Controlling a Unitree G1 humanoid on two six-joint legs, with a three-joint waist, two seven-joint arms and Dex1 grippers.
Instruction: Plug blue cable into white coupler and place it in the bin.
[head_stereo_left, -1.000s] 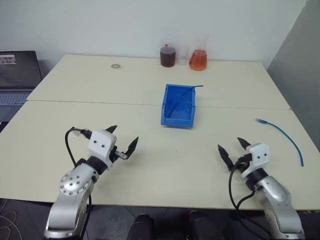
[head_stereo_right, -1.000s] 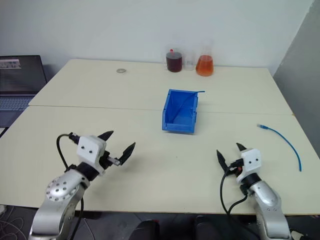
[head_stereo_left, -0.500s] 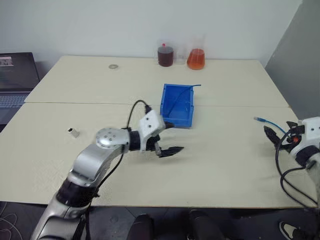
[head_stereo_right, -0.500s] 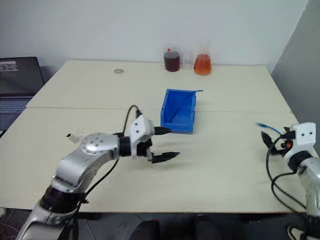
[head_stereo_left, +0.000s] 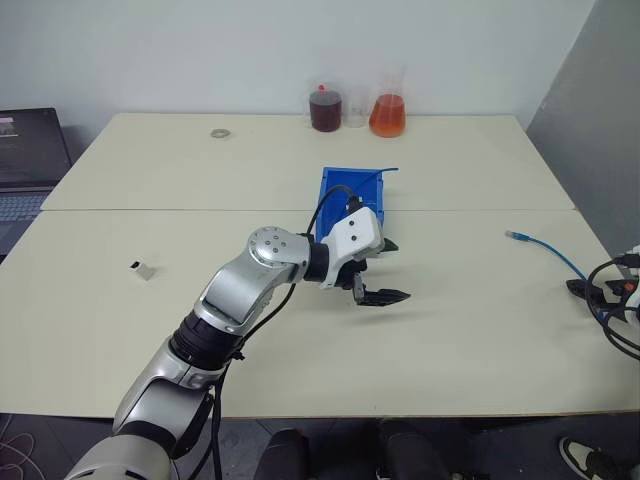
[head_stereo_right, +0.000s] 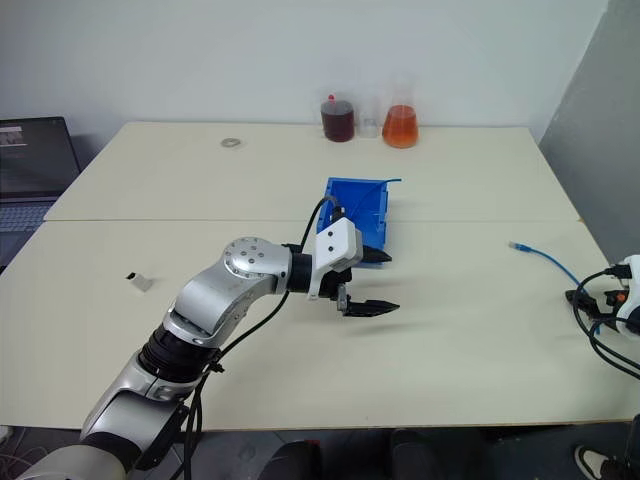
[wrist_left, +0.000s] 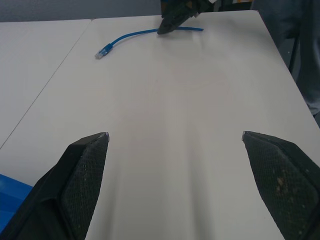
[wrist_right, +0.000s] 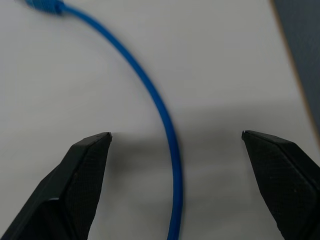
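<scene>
Two pale cream counter (head_stereo_left: 150, 190) tops stand pushed together, a thin seam running across between them, against a plain white wall; a grey panel closes the room at the right, and an open laptop (head_stereo_left: 25, 160) sits on a separate surface off the left edge. Along the far side of the counter stand a jar of dark red liquid (head_stereo_left: 324, 108), a small clear beaker (head_stereo_left: 352, 115) and a flask of orange liquid (head_stereo_left: 388, 112), close together, with a small grey metal ring (head_stereo_left: 217, 132) lying well to their left.

The bin (head_stereo_left: 335, 195) rests near the middle, across the seam, with a thin blue strand leaning over its far right corner. The left gripper (head_stereo_left: 385, 270) reaches across in front of the bin, pointing to the right, its jaws spread wide and empty above bare counter. The white coupler (head_stereo_left: 143, 268) lies alone on the near left part of the counter, well apart from everything else.

The blue cable (head_stereo_left: 545, 252) curves along the right side of the counter, its clear plug toward the bin. The right gripper (wrist_right: 175, 185) hovers over the cable's near stretch, jaws wide open with the cord running between the two fingers (wrist_right: 82, 175), not gripped
</scene>
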